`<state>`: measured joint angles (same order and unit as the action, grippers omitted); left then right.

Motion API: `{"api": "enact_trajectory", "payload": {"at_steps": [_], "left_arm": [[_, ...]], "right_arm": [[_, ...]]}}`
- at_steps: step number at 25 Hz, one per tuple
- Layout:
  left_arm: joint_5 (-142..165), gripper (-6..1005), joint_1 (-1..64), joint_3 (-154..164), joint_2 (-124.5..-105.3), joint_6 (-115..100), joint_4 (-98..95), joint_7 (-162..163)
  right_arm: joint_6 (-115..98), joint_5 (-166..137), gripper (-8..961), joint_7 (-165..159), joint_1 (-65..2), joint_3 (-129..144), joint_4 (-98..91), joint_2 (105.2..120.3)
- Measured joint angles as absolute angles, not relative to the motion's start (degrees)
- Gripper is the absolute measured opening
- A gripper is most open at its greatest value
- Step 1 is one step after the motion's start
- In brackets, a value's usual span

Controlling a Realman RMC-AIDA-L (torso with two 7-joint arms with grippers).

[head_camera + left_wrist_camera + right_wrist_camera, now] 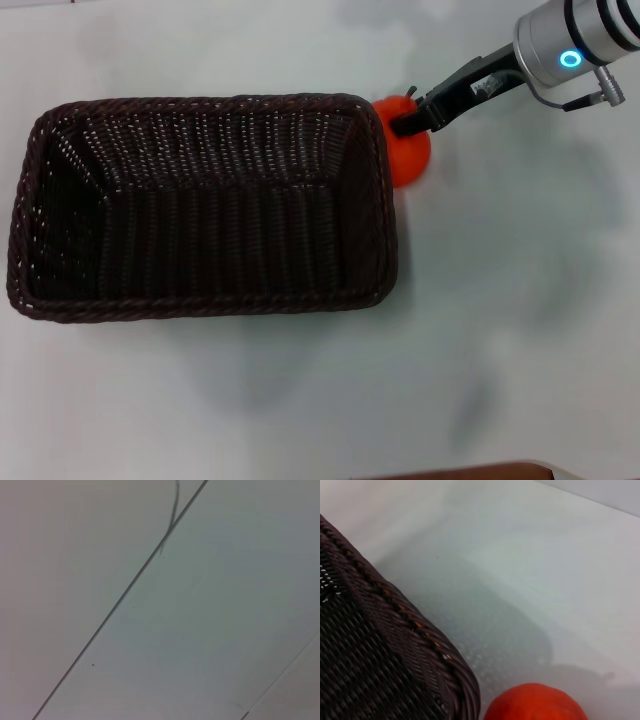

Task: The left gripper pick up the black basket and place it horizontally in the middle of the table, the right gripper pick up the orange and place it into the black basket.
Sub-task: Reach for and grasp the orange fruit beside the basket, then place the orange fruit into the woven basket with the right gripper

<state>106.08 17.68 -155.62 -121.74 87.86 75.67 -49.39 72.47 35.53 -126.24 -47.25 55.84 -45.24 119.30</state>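
On the white table [520, 300], head view: black basket [200, 205] lay lengthwise, open side up, near the middle, empty inside. Orange [408, 152] sat on the tabletop just outside the basket's right short end, at the far corner, touching or almost touching the braided rim. Not in the basket.

Right gripper [408, 122] reached in from upper right on a silver arm [570, 45] w/ blue ring light lit. Black fingers pointed down-left, tips right at the orange's top, overlapping the fruit in the head view. Looked to be either on it or just above; contact couldn't be confirmed. Jaw opening also couldn't be made out: fingers merged into one dark shape against the fruit, so no telling whether spread around it, closed on it, or shut above it. Small dark stem tip poked up beside the fingertips.

Right wrist view: basket corner [395, 645] w/ braided rim filled one side, top of the orange [535, 702] just beside it, narrow strip of table between the two. Own fingers not seen there. Soft shadow on the table [530, 555] beyond the fruit.

Left wrist view: only a pale flat surface [210, 630] crossed by a thin dark diagonal line, no basket, no fruit. Left gripper not seen anywhere.
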Motion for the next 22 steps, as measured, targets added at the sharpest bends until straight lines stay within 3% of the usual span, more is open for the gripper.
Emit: {"api": "enact_trajectory", "payload": {"at_steps": [5, 10, 15, 22], "left_arm": [[106.08, 798, 17.80, -155.65, -121.74, 88.15, 75.60, -49.26], [106.03, 790, 17.80, -155.66, -121.80, 88.76, 75.58, -49.23], [105.08, 782, 17.56, -155.98, -121.82, 89.51, 75.59, -49.36], [104.56, 781, 17.45, -155.97, -122.27, 89.62, 75.60, -49.81]], "right_arm": [[72.71, 35.80, 353, -126.10, -46.96, 55.91, -46.45, 119.33], [75.24, 37.44, 234, -128.98, -42.52, 54.99, -57.91, 119.44], [82.51, 46.33, 182, -131.82, -37.21, 54.90, -76.74, 119.44], [95.24, 59.29, 138, -132.22, -37.17, 61.67, -88.12, 119.64]]}}
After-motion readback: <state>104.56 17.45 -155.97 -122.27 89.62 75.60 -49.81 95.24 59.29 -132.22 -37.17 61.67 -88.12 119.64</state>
